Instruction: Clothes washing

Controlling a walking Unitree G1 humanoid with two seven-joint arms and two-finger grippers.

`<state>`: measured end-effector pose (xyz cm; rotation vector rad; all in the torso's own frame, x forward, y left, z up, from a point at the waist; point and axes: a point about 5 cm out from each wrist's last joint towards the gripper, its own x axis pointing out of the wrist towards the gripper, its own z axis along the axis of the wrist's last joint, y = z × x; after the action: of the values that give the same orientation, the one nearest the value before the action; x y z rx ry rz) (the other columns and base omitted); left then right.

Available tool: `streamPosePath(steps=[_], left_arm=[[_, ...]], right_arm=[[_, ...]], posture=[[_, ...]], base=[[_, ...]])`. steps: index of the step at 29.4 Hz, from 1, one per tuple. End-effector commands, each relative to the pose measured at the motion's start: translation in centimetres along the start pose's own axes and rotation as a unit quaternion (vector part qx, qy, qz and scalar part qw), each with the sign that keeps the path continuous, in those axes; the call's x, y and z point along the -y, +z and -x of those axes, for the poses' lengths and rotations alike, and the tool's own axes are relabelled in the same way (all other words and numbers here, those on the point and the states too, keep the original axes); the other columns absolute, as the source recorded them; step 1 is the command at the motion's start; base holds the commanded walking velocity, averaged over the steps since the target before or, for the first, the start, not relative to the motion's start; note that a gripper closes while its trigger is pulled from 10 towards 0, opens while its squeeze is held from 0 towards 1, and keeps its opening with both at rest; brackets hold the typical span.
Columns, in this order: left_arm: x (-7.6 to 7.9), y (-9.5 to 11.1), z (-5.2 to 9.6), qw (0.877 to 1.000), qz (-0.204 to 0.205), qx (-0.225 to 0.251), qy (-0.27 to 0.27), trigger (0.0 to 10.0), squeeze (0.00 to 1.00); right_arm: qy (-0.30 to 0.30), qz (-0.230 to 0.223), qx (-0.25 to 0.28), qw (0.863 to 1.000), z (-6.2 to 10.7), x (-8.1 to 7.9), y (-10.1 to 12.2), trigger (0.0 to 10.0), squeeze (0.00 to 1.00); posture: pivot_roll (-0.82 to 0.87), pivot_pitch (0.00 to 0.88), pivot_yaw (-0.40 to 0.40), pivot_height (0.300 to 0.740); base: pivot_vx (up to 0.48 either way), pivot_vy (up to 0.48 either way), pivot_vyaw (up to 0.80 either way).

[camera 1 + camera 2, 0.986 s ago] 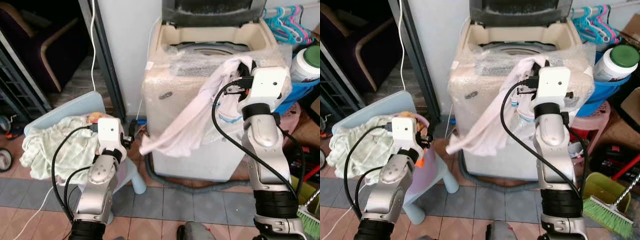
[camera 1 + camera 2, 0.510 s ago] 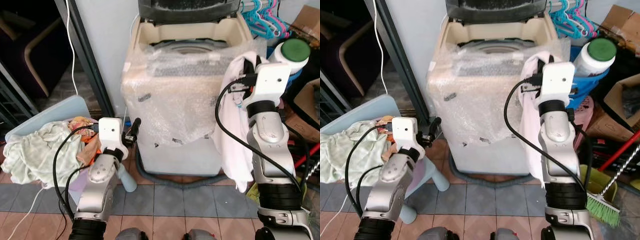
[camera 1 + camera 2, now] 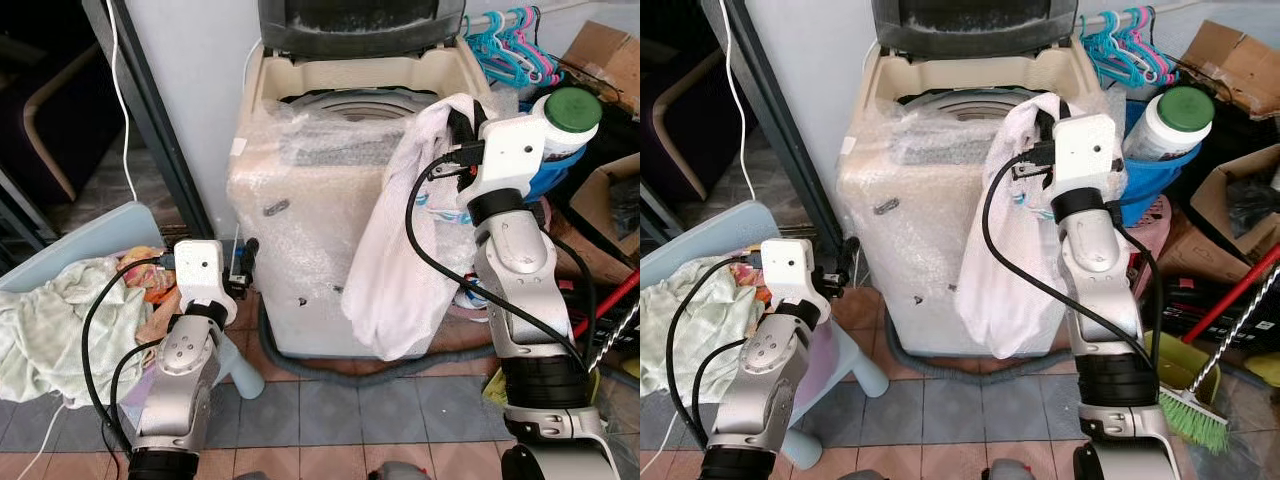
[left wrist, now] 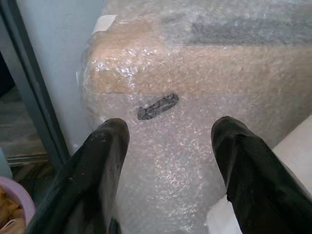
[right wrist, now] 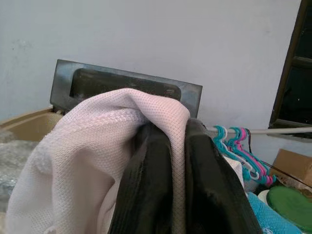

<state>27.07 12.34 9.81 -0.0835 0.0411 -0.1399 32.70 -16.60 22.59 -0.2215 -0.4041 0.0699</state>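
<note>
The right end effector [image 5: 178, 190] is raised beside the front right corner of the cream top-loading washing machine wrapped in clear bubble plastic [image 3: 300, 230], its two black fingers [image 5: 151, 185] pinched tight on a fold of the pale pink mesh-knit garment [image 3: 400, 260]. The garment is bunched over the fingers at the top and hangs down loose across the machine's right front face, its lower end well above the tiled floor [image 3: 330, 410]. The machine's dark grey lid [image 3: 350, 20] stands upright at the back, leaving the grey drum opening [image 3: 345, 100] uncovered just beside the held cloth. The left end effector [image 4: 168, 161] sits low near the machine's front left corner, fingers spread wide with nothing between them, pointing at the bubble plastic and a dark mark beneath it. To the robot's left, a heap of pale green cloth [image 3: 50, 320] with an orange patterned piece [image 3: 150, 285] lies on a light blue plastic chair [image 3: 90, 235]. To the right of the machine stand teal and pink plastic hangers [image 3: 510, 45], a white jar with a green lid [image 3: 565, 120] resting in a blue tub [image 3: 1150, 175], and a green-bristled broom [image 3: 1190, 410].
</note>
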Motion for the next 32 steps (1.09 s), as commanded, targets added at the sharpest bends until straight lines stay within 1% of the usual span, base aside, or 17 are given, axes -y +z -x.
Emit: streamPosePath(steps=[1,3,4,6,8,9,10,13,14,20,21,22,25,29,31,32], left_arm=[[-0.8,0.1,0.2,1.000,-0.015,0.003,0.013,10.0,0.00],[-0.7,0.1,0.2,1.000,-0.015,0.003,0.013,10.0,0.00],[-0.7,0.1,0.2,1.000,-0.012,0.002,0.013,10.0,0.00],[-0.6,0.0,0.1,1.000,-0.012,0.002,0.012,10.0,0.00],[-0.3,0.1,0.1,1.000,-0.012,0.004,0.005,10.0,0.00],[-0.3,0.1,0.1,1.000,-0.012,0.004,0.005,10.0,0.00],[-0.2,0.0,0.1,1.000,-0.012,-0.001,0.011,10.0,0.00],[-0.2,-0.1,0.1,1.000,-0.010,-0.006,0.016,10.0,0.00],[-0.4,-0.3,0.3,1.000,-0.010,-0.013,0.024,10.0,0.00],[-0.9,-0.3,1.0,0.999,-0.018,-0.012,0.031,10.0,0.00],[-0.9,-0.3,1.0,0.999,-0.018,-0.012,0.031,10.0,0.00],[-1.0,-0.3,1.2,0.999,-0.022,-0.009,0.029,10.0,0.00],[-1.1,-0.1,1.4,0.999,-0.028,-0.002,0.028,10.0,0.00],[-1.1,-0.1,1.6,0.999,-0.026,-0.002,0.031,10.0,0.00],[-1.0,-0.1,1.7,0.999,-0.025,-0.005,0.035,10.0,0.00],[-1.0,-0.1,1.7,0.999,-0.025,-0.005,0.035,10.0,0.00]], right_arm=[[0.007,-0.009,0.038,0.999,-1.0,-0.6,1.6,10.0,0.00],[0.012,-0.001,0.054,0.998,-2.0,-0.5,2.2,10.0,0.00],[0.017,0.010,0.077,0.997,-3.4,-0.2,3.3,10.0,0.00],[0.020,0.004,0.087,0.996,-4.5,0.1,4.1,10.0,0.00],[0.033,0.016,0.108,0.993,-6.3,0.3,5.6,10.0,0.00],[0.033,0.016,0.108,0.993,-6.3,0.3,5.6,10.0,0.00],[0.044,0.016,0.121,0.992,-7.2,0.4,6.5,10.0,0.00],[0.059,0.021,0.143,0.988,-8.4,0.5,8.0,10.0,0.00],[0.061,0.019,0.156,0.986,-9.3,0.8,9.0,10.0,0.00],[0.054,0.026,0.191,0.980,-10.9,1.6,11.3,10.0,0.00],[0.054,0.026,0.191,0.980,-10.9,1.6,11.3,10.0,0.00],[0.051,0.027,0.200,0.978,-11.3,1.7,12.1,10.0,0.00],[0.045,0.032,0.229,0.972,-12.4,1.7,14.6,10.0,0.00],[0.046,0.026,0.245,0.968,-12.8,1.6,15.4,10.0,0.00],[0.052,0.016,0.252,0.966,-13.0,1.1,15.7,10.0,0.00],[0.052,0.016,0.252,0.966,-13.0,1.1,15.7,10.0,0.00]], posture=[[-0.05,0.040,0.059,0.740],[-0.05,0.040,0.059,0.740],[-0.05,0.040,0.061,0.740],[-0.05,0.039,0.062,0.740],[-0.04,0.038,0.058,0.740],[-0.04,0.038,0.058,0.740],[-0.04,0.038,0.055,0.740],[-0.03,0.038,0.048,0.740],[-0.02,0.040,0.044,0.740],[0.01,0.046,0.028,0.740],[0.01,0.046,0.028,0.740],[0.02,0.046,0.026,0.740],[0.04,0.046,0.015,0.740],[0.04,0.047,0.009,0.740],[0.05,0.050,0.006,0.740],[0.05,0.050,0.006,0.740]], base=[[0.461,0.000,0.00],[0.461,0.000,0.00],[0.461,0.000,0.00],[0.461,0.000,0.00],[0.458,0.000,0.00],[0.458,0.000,0.00],[0.424,0.000,0.00],[0.000,0.000,0.00],[0.000,0.000,0.00],[0.000,0.000,0.00],[0.000,0.000,0.00],[0.000,0.000,0.00],[0.471,0.000,0.00],[0.480,0.000,0.00],[0.476,0.000,0.00],[0.472,0.000,0.00]])
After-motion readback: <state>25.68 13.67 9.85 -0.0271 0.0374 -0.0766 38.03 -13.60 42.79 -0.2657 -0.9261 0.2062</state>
